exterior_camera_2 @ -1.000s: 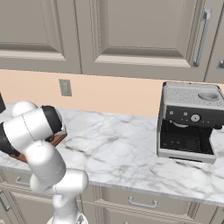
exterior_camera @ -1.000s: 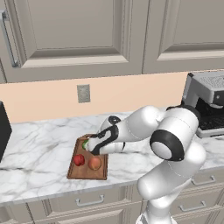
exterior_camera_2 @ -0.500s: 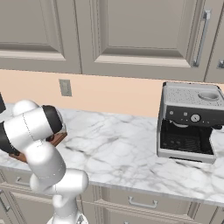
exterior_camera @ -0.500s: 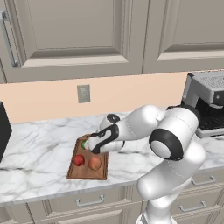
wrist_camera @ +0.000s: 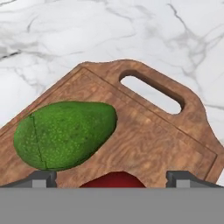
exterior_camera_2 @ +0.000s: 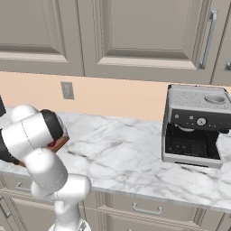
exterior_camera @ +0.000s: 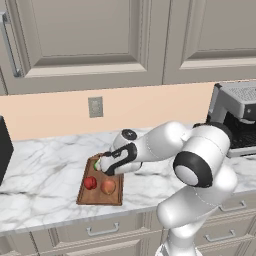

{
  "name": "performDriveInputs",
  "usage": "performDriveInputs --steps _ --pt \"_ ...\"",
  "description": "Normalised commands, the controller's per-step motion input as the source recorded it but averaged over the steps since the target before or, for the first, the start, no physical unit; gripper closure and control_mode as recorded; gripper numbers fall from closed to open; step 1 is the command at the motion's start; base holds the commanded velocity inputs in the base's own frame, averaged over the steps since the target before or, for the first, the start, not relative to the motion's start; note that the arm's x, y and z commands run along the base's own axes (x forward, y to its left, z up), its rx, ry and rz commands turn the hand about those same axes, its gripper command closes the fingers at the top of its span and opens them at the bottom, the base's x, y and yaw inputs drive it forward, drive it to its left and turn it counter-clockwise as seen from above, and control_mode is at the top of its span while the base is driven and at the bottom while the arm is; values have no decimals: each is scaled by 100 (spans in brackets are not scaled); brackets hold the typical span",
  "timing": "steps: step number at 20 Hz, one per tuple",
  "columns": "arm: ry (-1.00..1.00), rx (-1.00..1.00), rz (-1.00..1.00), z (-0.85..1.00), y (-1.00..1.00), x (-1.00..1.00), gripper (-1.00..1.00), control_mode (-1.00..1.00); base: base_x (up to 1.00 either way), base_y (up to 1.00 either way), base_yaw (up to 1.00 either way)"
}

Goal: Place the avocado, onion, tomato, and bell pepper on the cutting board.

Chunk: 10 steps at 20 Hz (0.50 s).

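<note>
Two dark fingertips point(wrist_camera: 43, 178) stand wide apart with nothing held between them; the gripper point(exterior_camera: 106, 165) is open above the cutting board point(exterior_camera: 88, 196). Near its tips a red round item point(wrist_camera: 112, 180) lies on the board, the avocado point(wrist_camera: 65, 133) just beyond, short of the handle slot. Bare marble counter point(exterior_camera: 45, 165) surrounds the board. A coffee machine point(exterior_camera_2: 194, 126) stands well apart.
</note>
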Motion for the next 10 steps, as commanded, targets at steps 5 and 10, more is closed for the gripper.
performDriveInputs --steps 5,10 --pt "-5 0 0 28 12 -6 -100 -100 0 0 0" --pt "-9 0 0 38 3 -10 -100 -100 0 0 0"
